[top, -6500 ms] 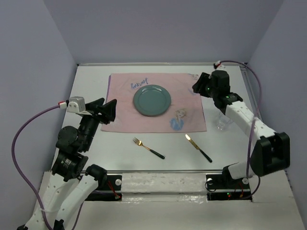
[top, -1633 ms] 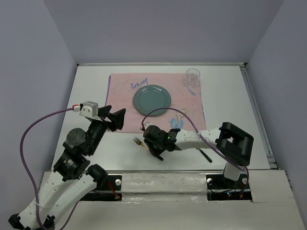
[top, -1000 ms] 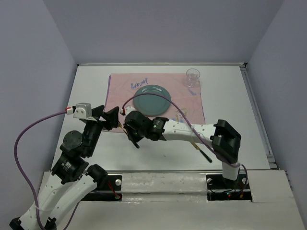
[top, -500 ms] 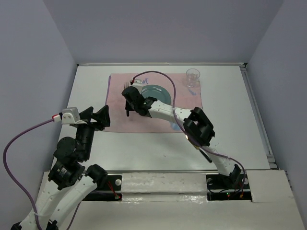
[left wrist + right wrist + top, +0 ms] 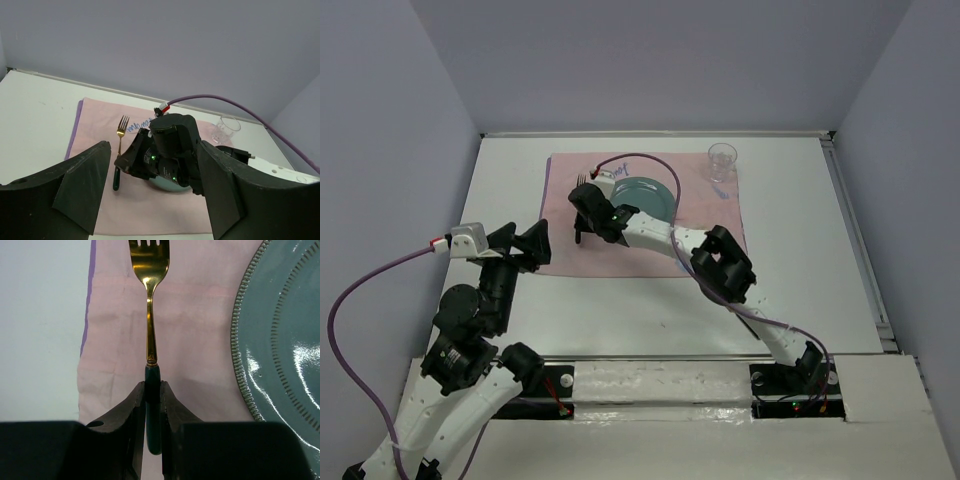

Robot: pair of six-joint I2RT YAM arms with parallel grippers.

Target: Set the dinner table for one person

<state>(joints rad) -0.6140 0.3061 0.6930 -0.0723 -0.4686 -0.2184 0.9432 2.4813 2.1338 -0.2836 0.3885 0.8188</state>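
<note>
A gold fork with a dark green handle (image 5: 151, 315) points away from me over the pink cloth (image 5: 200, 315), just left of the teal plate (image 5: 280, 340). My right gripper (image 5: 152, 395) is shut on its handle. In the top view this gripper (image 5: 582, 222) reaches across to the left of the plate (image 5: 650, 195), with the fork's tines (image 5: 583, 180) beyond it. My left gripper (image 5: 525, 245) is open and empty above the white dinner table (image 5: 510, 180), by the cloth's near left corner. In the left wrist view it (image 5: 155, 200) frames the fork (image 5: 120, 145).
A clear glass (image 5: 722, 160) stands at the far right corner of the pink cloth (image 5: 640, 255); it also shows in the left wrist view (image 5: 225, 131). My right arm (image 5: 720, 265) stretches diagonally over the cloth's near right part. Walls close the table at the back and sides.
My right gripper took the fork from the near table and carried it far-left onto the cloth beside the plate. The glass went to the cloth's far right corner. My left arm shifted slightly.
</note>
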